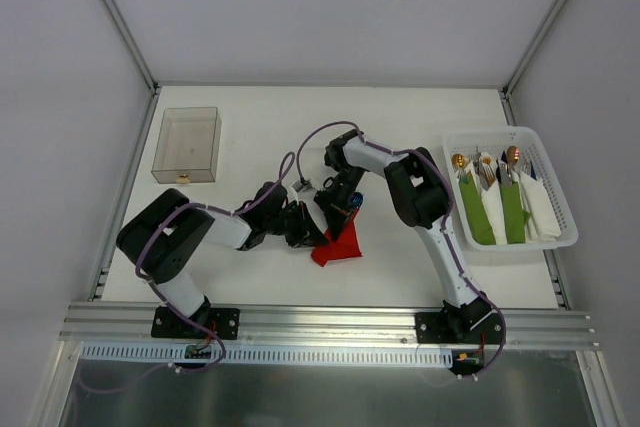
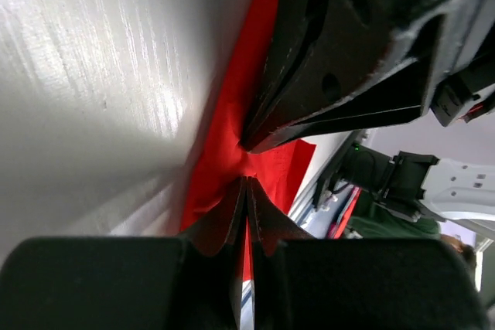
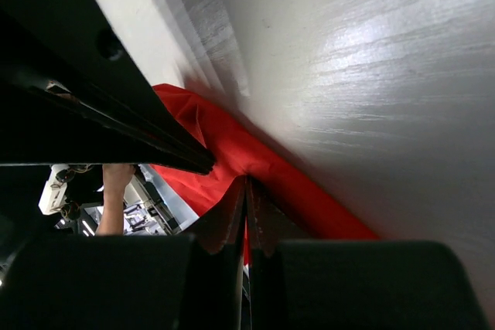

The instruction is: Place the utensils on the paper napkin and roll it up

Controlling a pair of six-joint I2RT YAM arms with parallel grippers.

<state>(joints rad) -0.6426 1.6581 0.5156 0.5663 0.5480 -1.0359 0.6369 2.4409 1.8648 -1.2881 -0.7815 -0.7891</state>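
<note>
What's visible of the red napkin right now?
The paper napkin looks like thin, bright red, matte paper. It is not lying flat. It is bunched into a creased, crumpled fold on the white table, between the two arms and near the front middle. Both wrist views show it pulled into a ridge, with the left jaws and the right jaws each shut on it, tips almost meeting. Its lower part rests on the table. Whether anything is wrapped inside cannot be told.

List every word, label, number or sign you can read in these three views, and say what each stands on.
No text can be read. The paper napkin, the white basket, the clear box and the table show no print. Any marking on the small green board at the left arm's base is too small to tell.
</note>
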